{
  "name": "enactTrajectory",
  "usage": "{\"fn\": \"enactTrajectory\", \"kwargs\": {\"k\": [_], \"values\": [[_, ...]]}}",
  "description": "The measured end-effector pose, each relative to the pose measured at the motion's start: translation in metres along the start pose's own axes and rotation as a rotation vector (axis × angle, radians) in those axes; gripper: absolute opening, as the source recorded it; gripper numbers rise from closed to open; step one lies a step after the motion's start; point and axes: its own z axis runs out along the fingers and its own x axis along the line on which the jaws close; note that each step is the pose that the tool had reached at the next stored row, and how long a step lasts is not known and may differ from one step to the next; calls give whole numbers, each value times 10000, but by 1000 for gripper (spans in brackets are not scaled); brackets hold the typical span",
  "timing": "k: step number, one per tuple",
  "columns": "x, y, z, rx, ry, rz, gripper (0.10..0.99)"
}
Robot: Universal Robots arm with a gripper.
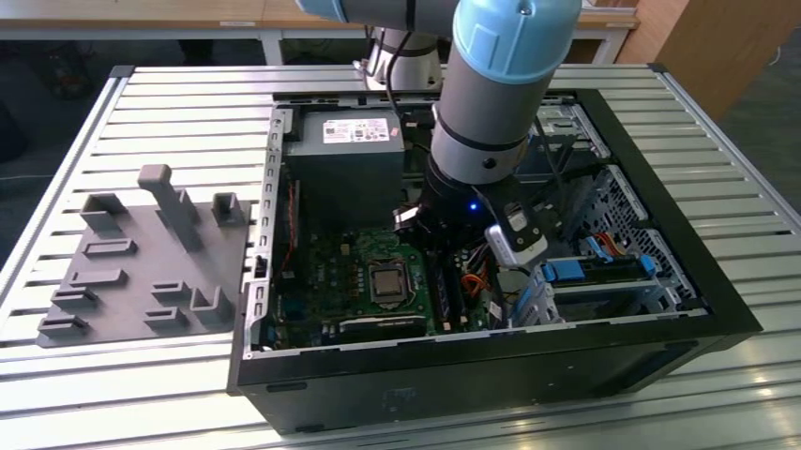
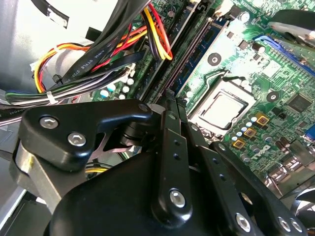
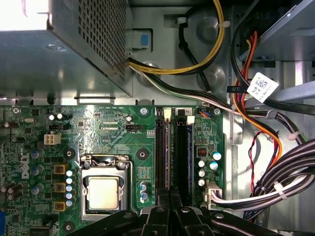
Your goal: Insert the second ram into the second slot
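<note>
Reaching into the open computer case (image 1: pixel 651 349), the arm sets the gripper (image 3: pixel 170 209) directly over the motherboard (image 3: pixel 113 132), fingers pressed together on the second ram (image 3: pixel 168 147), which stands edge-on in the memory slots (image 3: pixel 183 147) beside the processor socket (image 3: pixel 104 191)

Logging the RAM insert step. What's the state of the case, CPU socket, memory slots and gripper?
computer case: lying flat, side open.
CPU socket: frame closed, chip bare, no cooler fitted.
memory slots: gripper right over them; can't tell if a stick is seated.
gripper: down inside the case, lined up with the slots.
</note>
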Motion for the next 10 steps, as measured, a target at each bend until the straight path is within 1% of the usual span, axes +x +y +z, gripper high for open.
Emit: {"fn": "enactTrajectory", "kwargs": {"k": [10], "values": [[-8,-4,4,-38,-3,111,118]]}}
